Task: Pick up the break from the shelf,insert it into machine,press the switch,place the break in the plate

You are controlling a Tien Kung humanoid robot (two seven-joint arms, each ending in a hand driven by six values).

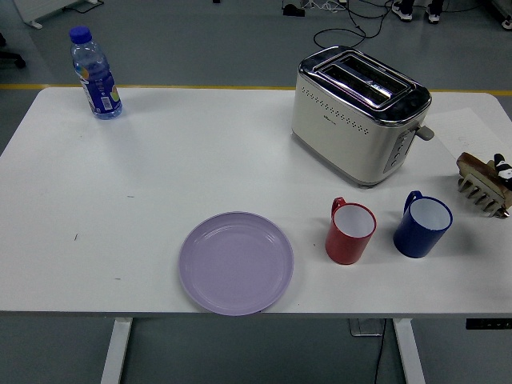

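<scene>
Lilac plate, blue-labelled bottle, print unreadable

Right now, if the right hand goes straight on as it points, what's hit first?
Probably the bread in the rack. Only a sliver of the right hand shows at the right edge, aimed left and close beside the bread. Depth is unclear.

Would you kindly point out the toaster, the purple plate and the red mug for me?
toaster [352, 132]: head view, on its cream front side wall.
purple plate [236, 262]: head view, on its bare centre.
red mug [347, 240]: head view, on its outer red wall.
</scene>
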